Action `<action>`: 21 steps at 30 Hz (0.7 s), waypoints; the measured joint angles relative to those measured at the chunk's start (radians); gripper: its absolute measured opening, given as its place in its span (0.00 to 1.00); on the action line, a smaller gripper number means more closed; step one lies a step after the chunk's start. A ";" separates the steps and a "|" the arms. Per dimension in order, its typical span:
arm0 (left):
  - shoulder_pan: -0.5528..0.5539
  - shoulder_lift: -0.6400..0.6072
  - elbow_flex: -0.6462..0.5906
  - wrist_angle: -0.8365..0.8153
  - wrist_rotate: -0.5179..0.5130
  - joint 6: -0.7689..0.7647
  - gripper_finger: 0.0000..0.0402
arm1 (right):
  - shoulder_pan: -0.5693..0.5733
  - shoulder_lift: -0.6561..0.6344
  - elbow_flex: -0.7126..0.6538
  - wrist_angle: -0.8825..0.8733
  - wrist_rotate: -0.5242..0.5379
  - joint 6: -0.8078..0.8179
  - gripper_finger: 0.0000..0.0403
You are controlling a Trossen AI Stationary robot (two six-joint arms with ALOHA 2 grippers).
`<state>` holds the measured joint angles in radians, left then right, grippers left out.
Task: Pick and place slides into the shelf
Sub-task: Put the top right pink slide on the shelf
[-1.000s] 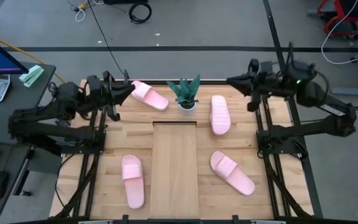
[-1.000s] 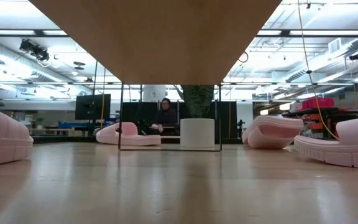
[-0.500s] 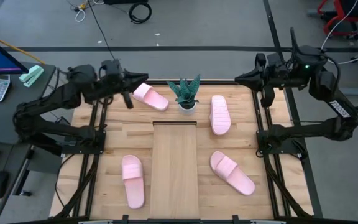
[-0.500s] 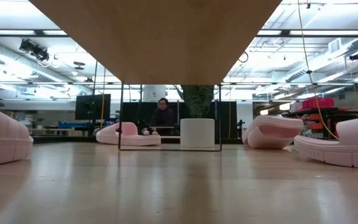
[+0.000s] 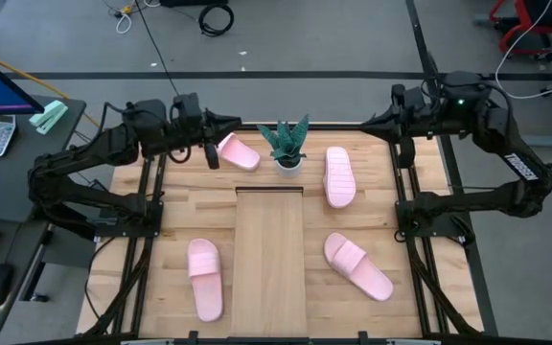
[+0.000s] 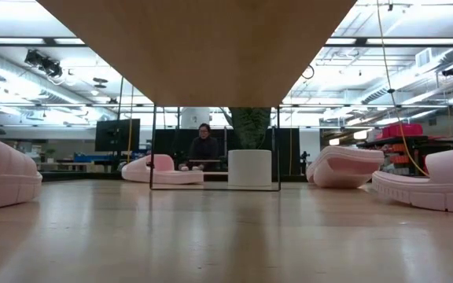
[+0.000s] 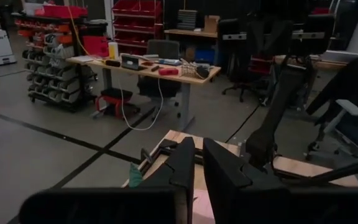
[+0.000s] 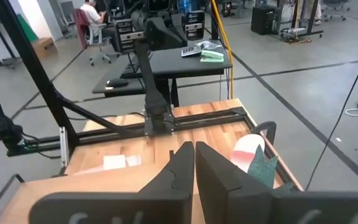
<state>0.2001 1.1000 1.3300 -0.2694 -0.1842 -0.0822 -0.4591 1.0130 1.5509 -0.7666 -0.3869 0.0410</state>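
Reading for brands or writing turns up nothing legible on any slide, on the shelf or on the left arm.

Starting at the left of the high view, the left gripper (image 5: 233,122) hangs over the table's far left corner, its fingers (image 7: 185,163) drawn close together with only a thin slit between them and nothing held. Just beside its tip lies the far-left slide (image 5: 239,152), its long axis slanting from the far left edge toward the shelf; part of it is hidden under the arm, so which end is the toe is hard to say. The near-left slide (image 5: 204,278) lies well apart from that gripper, long axis running near to far, tilted slightly.

The shelf (image 5: 268,259) fills the middle of the table (image 5: 171,220), its long axis running from the near edge toward the potted plant (image 5: 287,144) at its far end, with no slide on it.

Right of the plant, the far-right slide (image 5: 339,175) lies lengthwise near to far, strap toward the near end. The near-right slide (image 5: 356,265) sits diagonally, one end toward the shelf and the other toward the near right corner. The right gripper (image 5: 369,122) hovers at the far right edge, near the far-right slide without touching it, its fingers (image 8: 180,163) pressed almost together and empty.
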 joint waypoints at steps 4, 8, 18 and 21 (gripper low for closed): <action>0.000 -0.002 0.000 -0.020 -0.006 0.001 0.10 | 0.000 0.007 0.000 -0.003 0.016 -0.044 0.06; 0.009 -0.002 0.000 -0.109 -0.026 0.000 0.09 | 0.000 0.008 0.000 -0.022 0.023 -0.071 0.06; 0.099 -0.002 0.000 -0.187 -0.033 -0.001 0.11 | 0.000 0.037 -0.001 -0.154 0.101 -0.124 0.18; 0.127 -0.002 0.000 -0.210 -0.033 0.015 0.12 | 0.006 0.052 -0.001 -0.197 0.105 -0.133 0.27</action>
<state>0.3271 1.0981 1.3300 -0.4794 -0.2169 -0.0672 -0.4534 1.0648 1.5497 -0.9638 -0.2821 -0.0922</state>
